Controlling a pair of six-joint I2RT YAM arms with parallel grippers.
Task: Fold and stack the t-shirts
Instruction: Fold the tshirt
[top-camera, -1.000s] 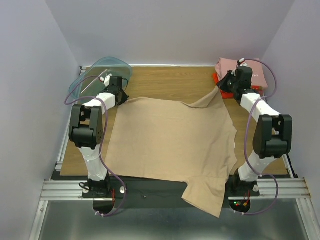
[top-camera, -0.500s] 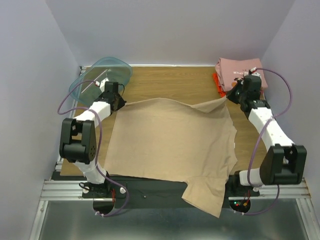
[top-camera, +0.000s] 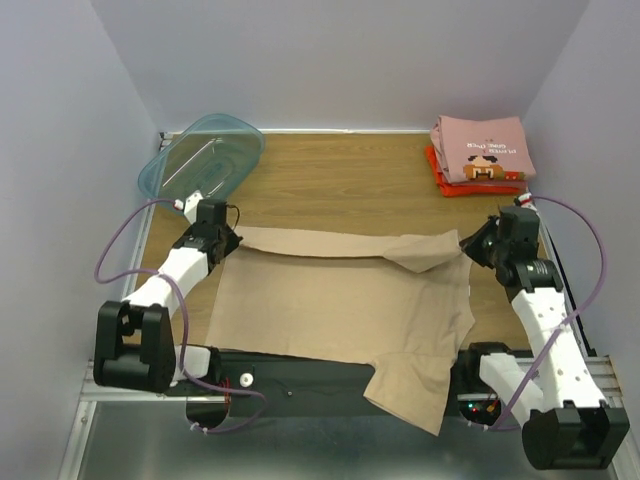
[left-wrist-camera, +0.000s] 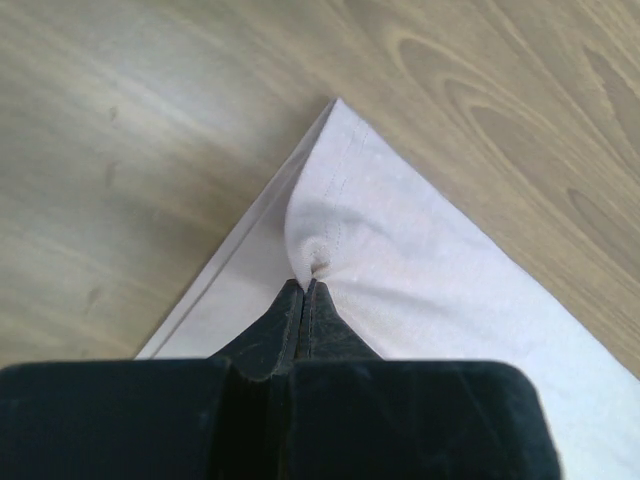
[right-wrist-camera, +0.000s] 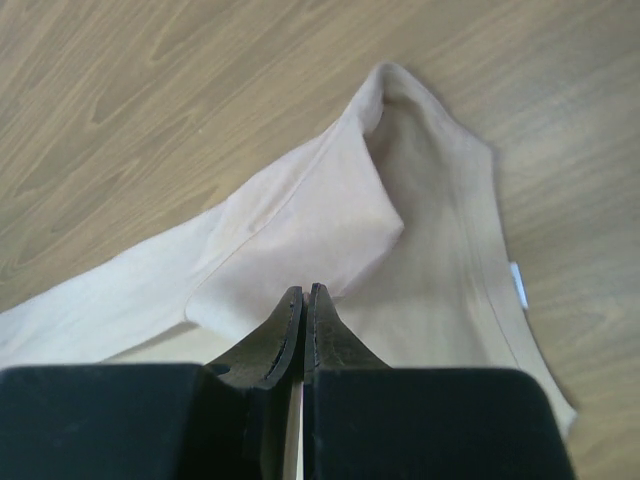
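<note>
One tan shirt (top-camera: 340, 300); one pink shirt (top-camera: 482, 150); one red-orange shirt (top-camera: 436, 170)

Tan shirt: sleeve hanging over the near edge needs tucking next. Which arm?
Right, probably. The sleeve drapes beside the right arm's base, on the far side of the tan shirt from the left gripper. Both grippers are shut on the shirt's far corners, so the right gripper must let go first.

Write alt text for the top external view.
A tan t-shirt lies spread on a wooden table, its two far corners pinched by the left gripper and right gripper, both shut on the cloth. Far right, a folded pink shirt sits on a red-orange shirt; far left, a teal plastic tub.
</note>
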